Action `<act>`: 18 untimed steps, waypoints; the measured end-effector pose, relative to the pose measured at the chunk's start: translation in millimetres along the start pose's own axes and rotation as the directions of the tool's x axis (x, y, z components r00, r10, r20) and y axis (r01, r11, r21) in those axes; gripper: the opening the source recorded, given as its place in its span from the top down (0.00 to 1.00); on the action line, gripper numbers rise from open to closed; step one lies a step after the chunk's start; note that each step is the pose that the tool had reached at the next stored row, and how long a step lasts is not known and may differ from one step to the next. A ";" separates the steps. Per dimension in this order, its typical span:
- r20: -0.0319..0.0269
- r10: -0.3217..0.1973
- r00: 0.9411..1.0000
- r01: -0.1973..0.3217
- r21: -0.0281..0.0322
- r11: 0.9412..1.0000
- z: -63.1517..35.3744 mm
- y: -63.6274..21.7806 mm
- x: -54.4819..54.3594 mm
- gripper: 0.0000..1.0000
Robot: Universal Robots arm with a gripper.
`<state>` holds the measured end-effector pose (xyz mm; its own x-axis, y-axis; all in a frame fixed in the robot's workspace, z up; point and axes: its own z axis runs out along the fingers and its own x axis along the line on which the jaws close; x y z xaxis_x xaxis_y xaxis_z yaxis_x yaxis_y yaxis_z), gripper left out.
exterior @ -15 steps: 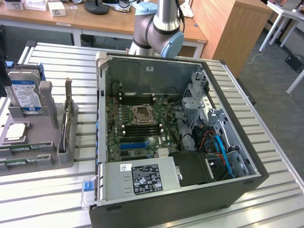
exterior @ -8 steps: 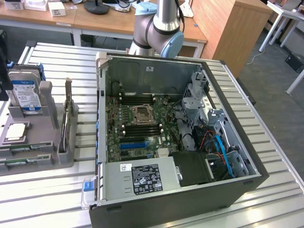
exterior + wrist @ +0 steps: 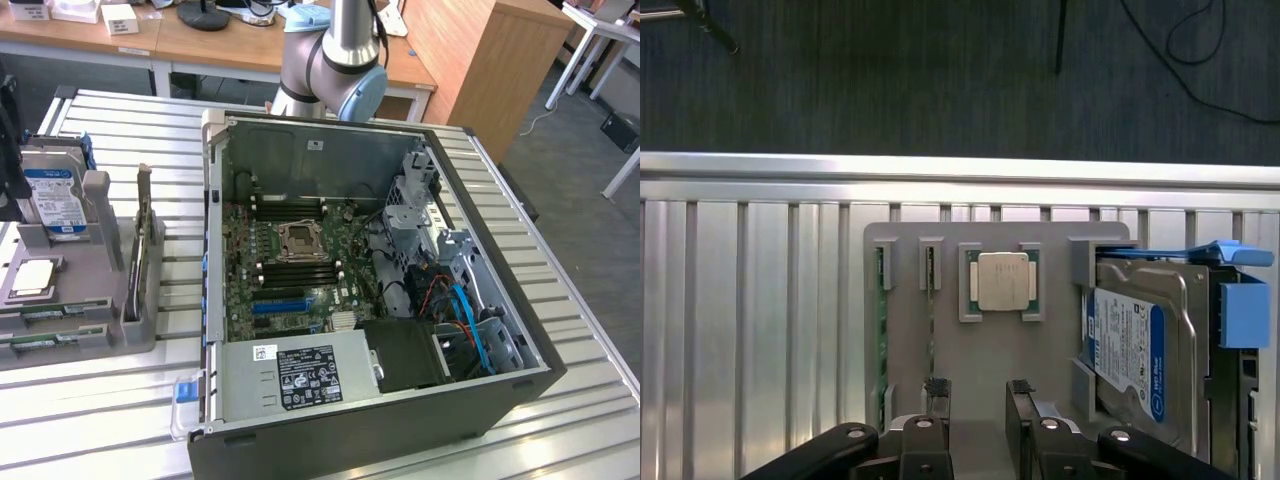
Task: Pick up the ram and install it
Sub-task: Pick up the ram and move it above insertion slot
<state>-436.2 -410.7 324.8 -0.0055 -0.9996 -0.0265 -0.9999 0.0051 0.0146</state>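
Wrist view: gripper jaws apart, nothing held. ram stands on edge in gray holder, just past one fingertip; CPU farther ahead. Exterior view: ram sits in holder, beside open PC case.

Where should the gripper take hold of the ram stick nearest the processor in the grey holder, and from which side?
Probably at the middle of its upper edge, coming from above. The ram stick stands on edge in a slot of the grey holder, its ends tucked in brackets, so only its broad faces offer the open gripper a pinch.
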 end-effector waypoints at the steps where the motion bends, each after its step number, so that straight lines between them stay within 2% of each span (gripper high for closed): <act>1: 0.000 0.000 1.000 0.000 0.000 1.000 1.2 0.0 0.0 0.64; 18: 0.000 0.000 1.000 0.000 0.000 1.000 20.2 -0.4 0.5 0.64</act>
<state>-436.1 -410.7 304.6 -0.0055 -0.9996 -0.0267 -0.9999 0.0051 0.0146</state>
